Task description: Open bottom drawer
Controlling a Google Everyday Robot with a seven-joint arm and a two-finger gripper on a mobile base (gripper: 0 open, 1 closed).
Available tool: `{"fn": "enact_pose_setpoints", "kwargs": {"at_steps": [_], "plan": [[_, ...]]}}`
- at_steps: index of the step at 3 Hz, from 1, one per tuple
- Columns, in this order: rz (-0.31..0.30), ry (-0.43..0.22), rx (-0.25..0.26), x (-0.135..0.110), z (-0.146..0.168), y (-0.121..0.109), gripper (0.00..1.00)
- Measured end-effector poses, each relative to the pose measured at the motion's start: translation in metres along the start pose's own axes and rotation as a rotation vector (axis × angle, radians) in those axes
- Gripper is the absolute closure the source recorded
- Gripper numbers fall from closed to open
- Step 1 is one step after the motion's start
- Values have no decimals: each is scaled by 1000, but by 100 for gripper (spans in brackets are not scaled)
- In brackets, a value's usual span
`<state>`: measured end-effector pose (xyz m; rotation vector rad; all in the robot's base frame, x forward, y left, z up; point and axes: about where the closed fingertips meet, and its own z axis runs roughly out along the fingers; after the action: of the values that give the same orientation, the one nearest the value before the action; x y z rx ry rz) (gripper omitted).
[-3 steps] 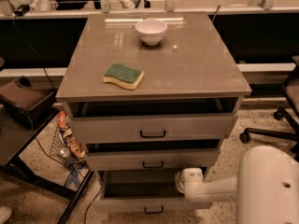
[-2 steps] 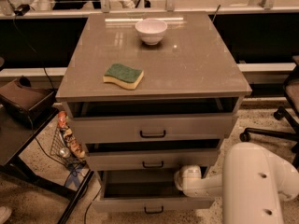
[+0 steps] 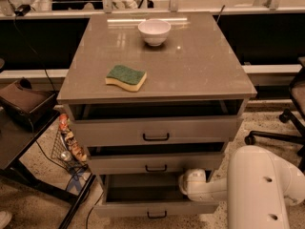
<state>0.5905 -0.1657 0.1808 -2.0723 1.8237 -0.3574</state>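
The bottom drawer (image 3: pixel 143 208) is the lowest of three grey-beige drawers. It stands pulled out, its plain grey inside (image 3: pixel 140 193) shows, and its small black bar handle (image 3: pixel 157 215) faces me. My white arm (image 3: pixel 259 190) reaches in from the lower right. My gripper (image 3: pixel 185 184) is at the drawer's right side, just under the middle drawer (image 3: pixel 155 163), with its round white wrist over the drawer's right wall. The top drawer (image 3: pixel 155 130) and the middle drawer stand slightly ajar.
A green and yellow sponge (image 3: pixel 126 77) and a white bowl (image 3: pixel 154 31) sit on the cabinet top. A dark side table (image 3: pixel 19 142) and a wire basket with packets (image 3: pixel 66 142) stand at the left. An office chair base (image 3: pixel 281 125) is at the right.
The big white link of my arm has swung up and left, filling more of the lower right. The wrist and the bottom drawer have stayed where they were.
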Motion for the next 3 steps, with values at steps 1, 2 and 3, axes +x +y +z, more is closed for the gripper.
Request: {"fn": "enact_pose_setpoints", "kwargs": {"at_steps": [1,2,3], "plan": [[14,12,-85,7,6,38,100],[58,23,-204,35,-8,96,100],[62,23,-212,37,-8,96,100]]}}
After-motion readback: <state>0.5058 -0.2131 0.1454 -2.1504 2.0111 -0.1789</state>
